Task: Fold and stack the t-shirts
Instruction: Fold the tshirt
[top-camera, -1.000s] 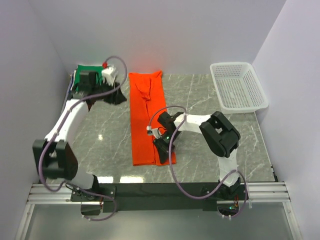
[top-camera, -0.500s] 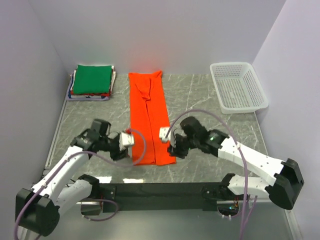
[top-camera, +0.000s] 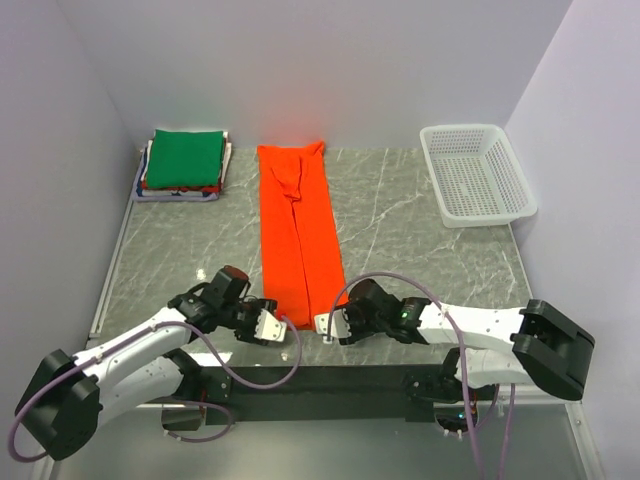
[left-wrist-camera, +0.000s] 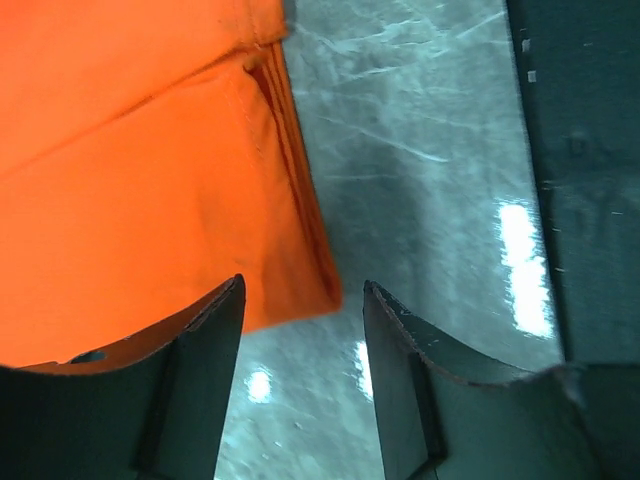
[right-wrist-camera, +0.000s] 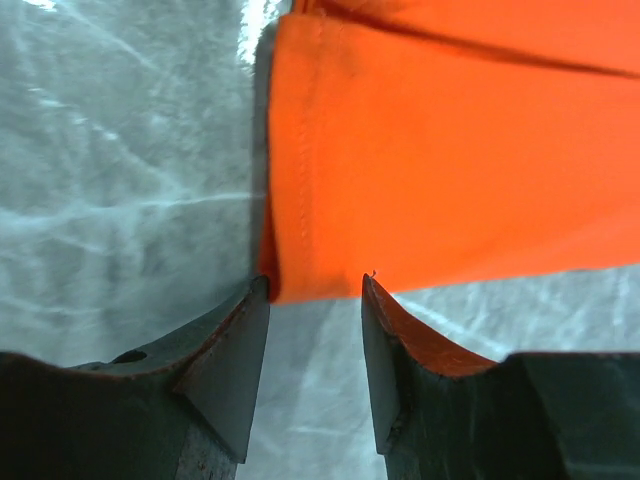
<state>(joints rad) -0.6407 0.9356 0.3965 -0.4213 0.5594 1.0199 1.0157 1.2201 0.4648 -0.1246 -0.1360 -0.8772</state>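
The orange t-shirt (top-camera: 297, 235) is laid flat as a long narrow strip down the middle of the table (top-camera: 400, 220), running from the far edge to just short of the near edge. The left gripper (top-camera: 272, 328) is set at its near left corner and the right gripper (top-camera: 326, 326) at its near right corner, both low over the table. Both sets of jaws are held partly apart, and nothing is clamped in either.

A stack of folded t-shirts (top-camera: 180, 190) is placed in the far left corner. It is topped by the green t-shirt (top-camera: 183, 157), and red and white edges are seen beneath.

The white lattice basket (top-camera: 478, 175) is set in the far right corner, and its floor and walls are fully visible from above.

Only in the wrist views are the layered fold edges along the orange cloth's sides made out. In each, a near corner of the cloth is seen in the gap just ahead of the dark fingers (left-wrist-camera: 200, 340). Whether the cloth is touched there cannot be told. The stack and the basket are shown by the top view alone.
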